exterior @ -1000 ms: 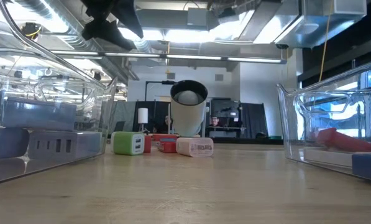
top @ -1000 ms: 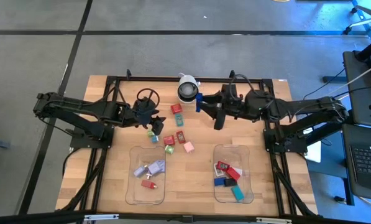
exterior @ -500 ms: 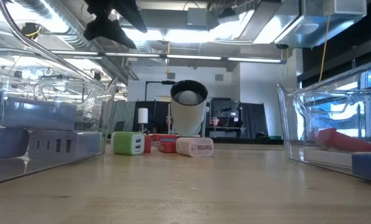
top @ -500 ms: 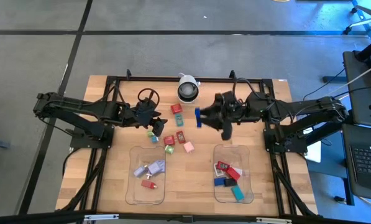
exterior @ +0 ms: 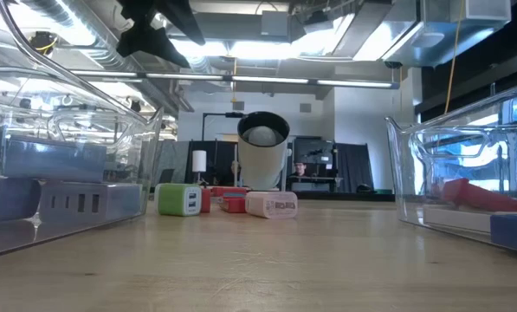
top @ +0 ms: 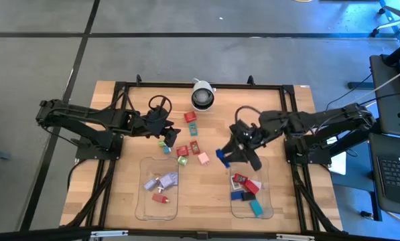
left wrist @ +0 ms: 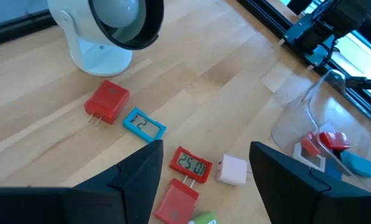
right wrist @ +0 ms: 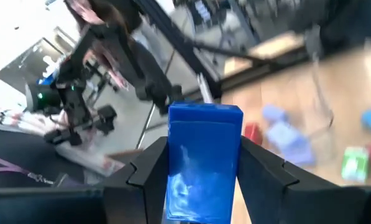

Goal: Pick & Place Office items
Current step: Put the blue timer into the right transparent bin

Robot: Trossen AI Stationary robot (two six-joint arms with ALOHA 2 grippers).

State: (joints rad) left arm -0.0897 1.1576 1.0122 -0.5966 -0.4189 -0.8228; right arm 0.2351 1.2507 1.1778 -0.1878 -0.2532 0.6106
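Grey floor, lit ceiling, and a work desk at the side.

A smooth grey concrete floor with dark straight joint lines surrounds the light wooden table top. Long bright ceiling lamps shine above. A black laptop lies on a dark desk, well beyond the right pincer, away from the left one.

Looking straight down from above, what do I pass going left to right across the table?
Left gripper, open → left clear tray with a few blocks → white lamp → right gripper holding a blue block → right clear tray.
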